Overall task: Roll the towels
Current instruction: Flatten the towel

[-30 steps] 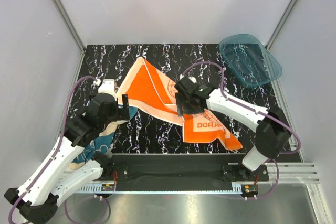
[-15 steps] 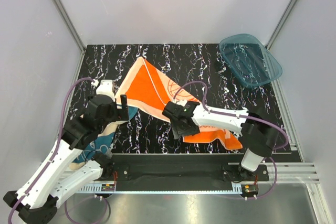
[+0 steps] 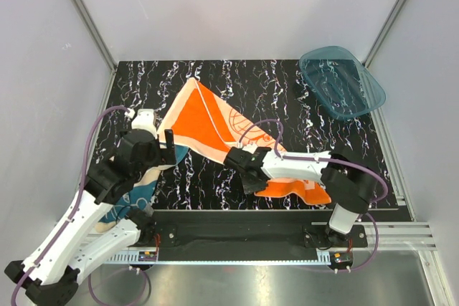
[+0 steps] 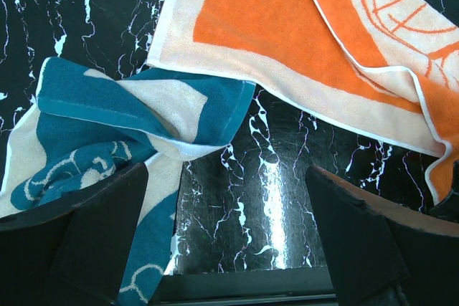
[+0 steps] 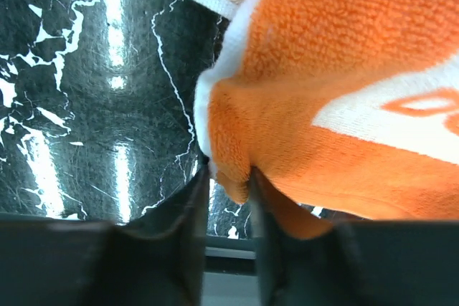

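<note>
Black marbled table (image 3: 287,84) carries both cloths: the orange towel (image 3: 204,123) sprawls across the centre of the frame, and the blue towel (image 4: 93,98) lies bunched at lower left. Both look soft, light and floppy, so I'd grip hems. My right gripper (image 5: 229,177) pinches the orange hem; my left gripper (image 4: 229,202) hangs spread, empty.

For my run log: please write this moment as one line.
right hand: shut on orange towel edge; left hand: open, empty; teal towel: crumpled, unrolled
</note>
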Controlling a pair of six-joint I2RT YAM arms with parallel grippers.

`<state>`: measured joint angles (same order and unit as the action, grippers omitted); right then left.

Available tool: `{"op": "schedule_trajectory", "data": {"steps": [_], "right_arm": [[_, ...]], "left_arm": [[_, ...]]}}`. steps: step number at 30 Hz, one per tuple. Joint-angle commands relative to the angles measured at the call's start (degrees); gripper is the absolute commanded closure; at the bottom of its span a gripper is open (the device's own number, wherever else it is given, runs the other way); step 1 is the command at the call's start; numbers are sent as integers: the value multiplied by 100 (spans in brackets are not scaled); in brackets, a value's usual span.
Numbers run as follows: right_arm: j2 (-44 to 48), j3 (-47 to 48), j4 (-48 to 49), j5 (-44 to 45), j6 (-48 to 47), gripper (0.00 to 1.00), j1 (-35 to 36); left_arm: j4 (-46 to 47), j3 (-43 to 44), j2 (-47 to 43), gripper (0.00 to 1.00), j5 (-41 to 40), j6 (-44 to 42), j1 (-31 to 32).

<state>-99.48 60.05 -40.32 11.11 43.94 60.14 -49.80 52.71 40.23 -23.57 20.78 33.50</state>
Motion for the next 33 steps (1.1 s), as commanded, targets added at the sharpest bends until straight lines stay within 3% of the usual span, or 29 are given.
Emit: {"op": "schedule_trajectory", "data": {"steps": [1, 2, 3, 6, 13, 19, 22, 26, 27, 33], "right_arm": [[-36, -362, 594, -4, 114, 71, 51], [7, -397, 638, -21, 106, 75, 51], [25, -424, 682, -13, 88, 86, 42], [174, -442, 500, 66, 27, 100, 51], [1772, 6, -968, 865, 53, 100, 42], [2899, 200, -1988, 1813, 386, 100, 24], [2987, 305, -2550, 2183, 597, 100, -90], [3468, 314, -2816, 2290, 722, 100, -528], [3584, 288, -2659, 2238, 643, 100, -747], [3910, 173, -2192, 1798, -34, 100, -1136]], "left_arm": [[243, -41, 55, 1, -42, -47, -19], [234, -33, 90, 1, -42, -47, -19], [234, -33, 108, 1, -51, -47, -19], [208, -15, 169, 1, -86, -39, -19], [199, 248, 660, 1, -349, 31, -27], [524, 1274, 2470, 1, -157, 355, -237], [331, 1558, 3280, 6, 773, 847, -975], [672, 623, 3177, 8, 1425, 1586, -1555], [726, 418, 3088, 3, 1565, 1727, -1583], [673, -699, 2481, 1, 1022, 2343, -2030]]}}
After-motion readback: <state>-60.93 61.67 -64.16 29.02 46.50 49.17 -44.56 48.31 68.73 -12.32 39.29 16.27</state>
